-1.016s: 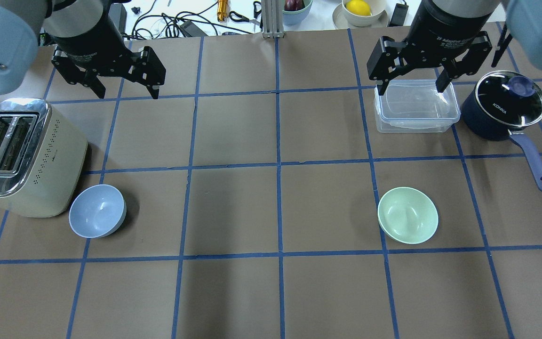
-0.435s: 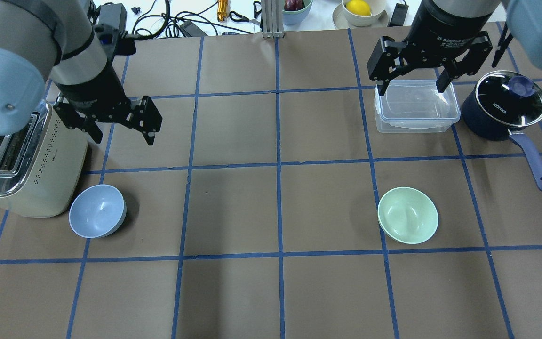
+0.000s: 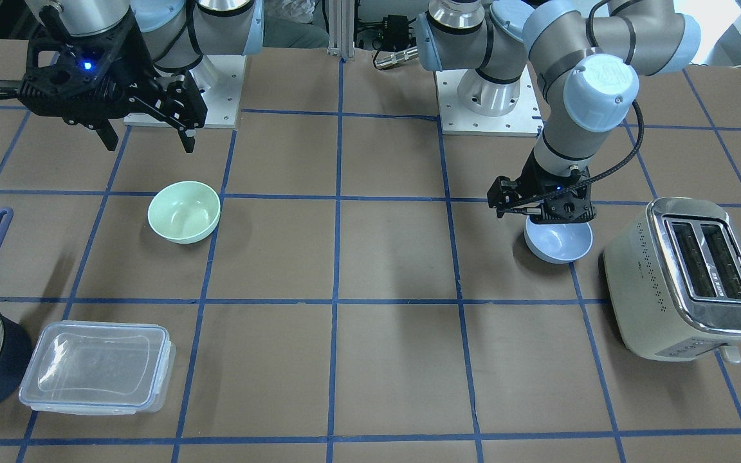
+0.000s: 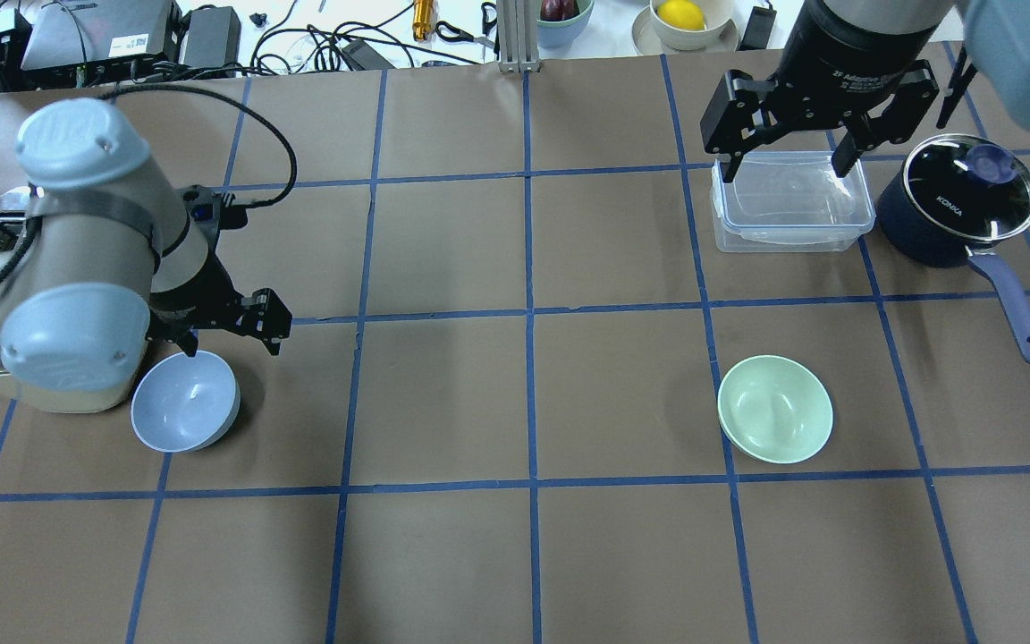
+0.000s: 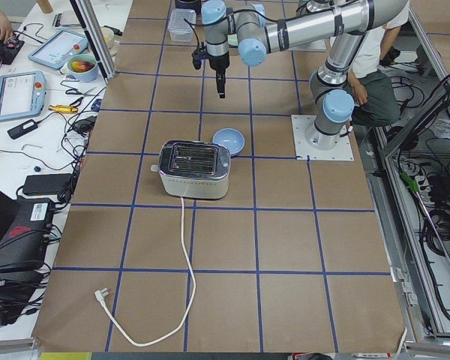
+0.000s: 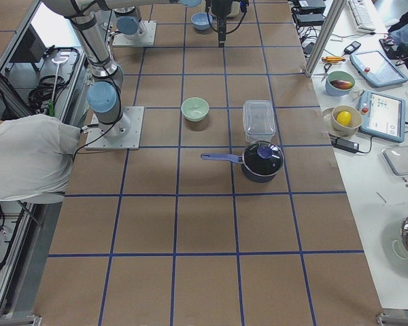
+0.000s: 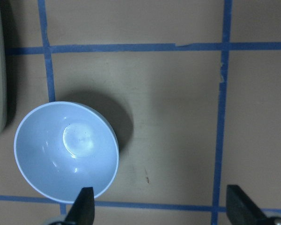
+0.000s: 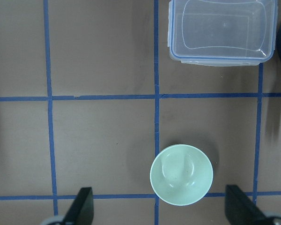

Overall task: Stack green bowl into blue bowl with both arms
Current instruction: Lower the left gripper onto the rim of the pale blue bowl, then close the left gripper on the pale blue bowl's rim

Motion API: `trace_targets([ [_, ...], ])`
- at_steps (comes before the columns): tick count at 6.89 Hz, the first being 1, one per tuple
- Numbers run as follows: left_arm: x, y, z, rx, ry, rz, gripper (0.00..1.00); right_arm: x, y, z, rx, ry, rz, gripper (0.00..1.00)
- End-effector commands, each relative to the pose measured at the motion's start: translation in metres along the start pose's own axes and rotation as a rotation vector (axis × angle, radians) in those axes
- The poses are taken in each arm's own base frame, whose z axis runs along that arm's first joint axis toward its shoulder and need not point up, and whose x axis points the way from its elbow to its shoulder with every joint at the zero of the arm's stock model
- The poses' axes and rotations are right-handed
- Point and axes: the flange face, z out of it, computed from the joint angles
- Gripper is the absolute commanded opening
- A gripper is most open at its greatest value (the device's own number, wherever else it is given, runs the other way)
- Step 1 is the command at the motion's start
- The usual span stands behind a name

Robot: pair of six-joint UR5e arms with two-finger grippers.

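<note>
Left pincer (image 4: 231, 336) wide open, empty, well above blue bowl (image 4: 184, 400); right pincer (image 4: 785, 166) open, empty, well off green bowl (image 4: 774, 409), which looks light, glossy and slippery, so pinch its rim wall.

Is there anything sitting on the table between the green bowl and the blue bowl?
Nothing: between the green bowl and the blue bowl the overhead view shows only bare brown table crossed by blue tape lines.

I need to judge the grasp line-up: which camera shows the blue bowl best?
The left wrist-mounted view: the blue bowl is large, nearly whole rim and inside clear. Overhead exterior shows it smaller; in front-facing the left gripper covers its robot-side rim; both side views show it tiny; the right wrist view misses it.
</note>
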Motion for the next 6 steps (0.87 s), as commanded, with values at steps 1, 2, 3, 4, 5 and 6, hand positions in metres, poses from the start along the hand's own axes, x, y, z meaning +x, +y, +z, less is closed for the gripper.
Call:
trace_targets([
  [1,-0.005,0.02,0.068,0.05,-0.015,0.005,1.0,0.0,0.0,0.0,0.002,0.0,0.001,1.0],
  [2,-0.011,0.02,0.084,0.053,-0.018,-0.007,0.99,0.0,0.0,0.0,0.002,0.0,0.001,1.0],
  [3,-0.011,0.023,0.094,0.037,-0.014,-0.007,0.95,0.0,0.0,0.0,0.001,0.0,0.001,1.0],
  [4,-0.013,0.025,0.093,0.036,-0.036,0.015,0.2,-0.001,0.0,0.0,0.002,-0.002,-0.001,1.0],
  [5,-0.014,0.024,0.094,0.033,-0.045,0.022,0.07,-0.001,0.0,0.0,0.0,-0.002,-0.001,1.0],
  [6,-0.014,0.024,0.087,0.05,-0.051,0.021,0.0,-0.001,0.0,0.0,0.002,-0.002,-0.001,1.0],
])
